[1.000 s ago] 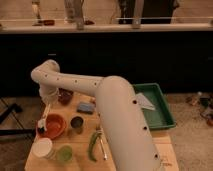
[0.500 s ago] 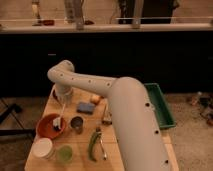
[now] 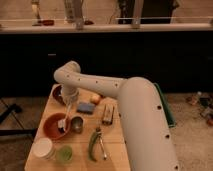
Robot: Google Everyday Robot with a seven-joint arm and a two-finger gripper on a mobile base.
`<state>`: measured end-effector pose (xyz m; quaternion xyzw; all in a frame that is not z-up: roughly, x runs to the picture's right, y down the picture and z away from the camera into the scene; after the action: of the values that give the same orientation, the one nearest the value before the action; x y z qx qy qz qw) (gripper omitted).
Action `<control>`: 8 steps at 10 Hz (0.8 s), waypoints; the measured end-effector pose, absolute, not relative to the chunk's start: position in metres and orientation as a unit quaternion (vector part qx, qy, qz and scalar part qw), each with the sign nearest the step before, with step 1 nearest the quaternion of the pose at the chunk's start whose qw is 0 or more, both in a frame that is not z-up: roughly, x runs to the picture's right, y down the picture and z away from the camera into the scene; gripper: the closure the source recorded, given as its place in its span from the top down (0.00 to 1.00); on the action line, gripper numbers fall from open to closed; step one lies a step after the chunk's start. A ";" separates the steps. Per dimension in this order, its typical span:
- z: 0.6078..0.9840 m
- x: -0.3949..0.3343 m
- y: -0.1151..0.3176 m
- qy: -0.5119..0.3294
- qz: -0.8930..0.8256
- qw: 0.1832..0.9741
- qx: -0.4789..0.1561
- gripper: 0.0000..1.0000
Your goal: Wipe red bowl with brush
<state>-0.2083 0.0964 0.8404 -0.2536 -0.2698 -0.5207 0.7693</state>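
While the thick white arm (image 3: 135,115) sweeps from lower right up to an elbow at upper left and bends down, it covers much of the wooden desk (image 3: 80,146). A green tray (image 3: 168,112) sits at the desk's right edge, mostly hidden behind the arm. The red bowl (image 3: 50,123) is on the desk's left side, toward the front. A dark maroon bowl (image 3: 57,93) sits behind it, near the far left corner, partly behind the wrist. A white round container (image 3: 43,147) is at the front left, with a small green cup (image 3: 64,153) just beside it on the right. A green-handled tongs-like utensil (image 3: 93,145) lies front centre. A brown block (image 3: 107,114) lies mid-desk, a blue sponge (image 3: 85,107) left of it, and a small yellowish item (image 3: 95,98) sits behind the sponge. A small metal cup (image 3: 76,123) stands just right of the red bowl. The tool (image 3: 69,103) hangs above the red bowl's right rim, closed on the top of the brush (image 3: 65,118). The white handle slants down and left, and the head is inside the bowl.
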 end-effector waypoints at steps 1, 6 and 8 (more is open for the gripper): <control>0.833 -0.225 0.097 -0.280 -0.527 0.764 -0.245 0.00; 0.819 -0.316 0.092 -0.324 -0.550 0.739 -0.215 0.00; 0.824 -0.325 0.092 -0.326 -0.547 0.739 -0.219 0.00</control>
<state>-0.3251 0.0917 0.8237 -0.2185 -0.3257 -0.5473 0.7394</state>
